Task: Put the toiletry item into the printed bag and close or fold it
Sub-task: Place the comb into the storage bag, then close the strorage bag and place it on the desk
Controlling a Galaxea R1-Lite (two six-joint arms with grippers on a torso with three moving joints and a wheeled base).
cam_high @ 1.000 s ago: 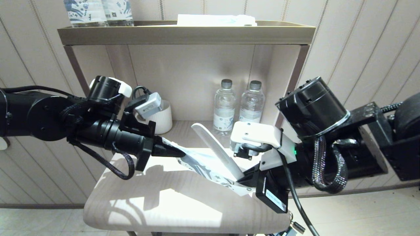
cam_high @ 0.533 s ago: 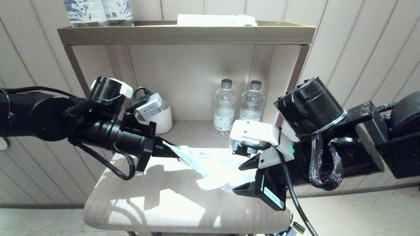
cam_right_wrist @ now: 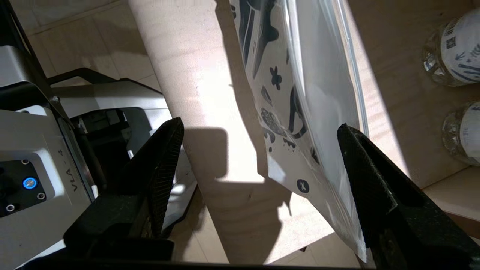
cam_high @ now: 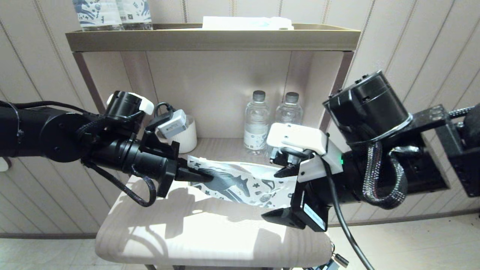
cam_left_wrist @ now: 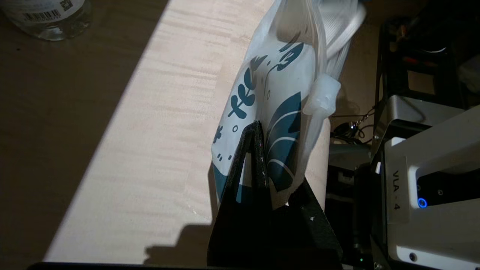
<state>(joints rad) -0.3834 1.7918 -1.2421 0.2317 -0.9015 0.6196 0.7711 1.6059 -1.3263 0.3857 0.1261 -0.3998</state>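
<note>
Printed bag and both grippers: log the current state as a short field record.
printed bag: held above the table, horse print toward the head camera
left gripper: shut on the bag's left end
right gripper: open, fingers straddling the bag's right end
comb: not visible
behind: two water bottles and a white cup on the shelf

The flat whitish translucent plastic pouch point(cam_high: 245, 182) bears a dark blue horse and small doodles. Both black grippers' fingers point(cam_right_wrist: 165, 165) look matte.
</note>
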